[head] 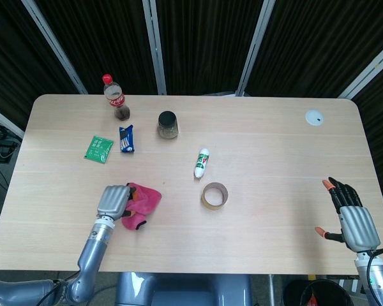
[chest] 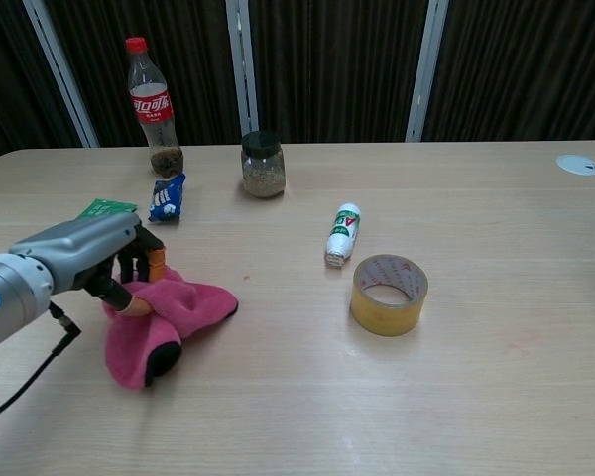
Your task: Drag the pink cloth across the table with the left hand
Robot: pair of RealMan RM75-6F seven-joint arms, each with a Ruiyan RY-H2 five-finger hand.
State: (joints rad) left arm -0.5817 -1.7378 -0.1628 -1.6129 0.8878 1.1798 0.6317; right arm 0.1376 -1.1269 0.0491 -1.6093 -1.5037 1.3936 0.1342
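Jar at the back holds a grainy brown fill, dark lid on. Bottle left of it, red cap, clear plastic, only a dark dreg at the bottom. Both upright, near the far edge.

My left hand sits on the left end of the cloth, fingers curled down and pinching the pink fabric. Cloth is soft, bunched and folded, one dark patch underneath at the near end; it lies left of centre, toward the near edge, well apart from the tape to its right. Bare wood between cloth and tape, and more in front of the cloth up to the near edge.

My right hand is at the near right corner, fingers spread, holding nothing, by the table's right edge.

Tape is a tan ring lying flat. White tube lies on its side just behind it. Green packet and blue packet lie flat beyond the cloth, near the bottle. Small white disc at the far right corner. Tabletop is pale wood grain, rounded corners.
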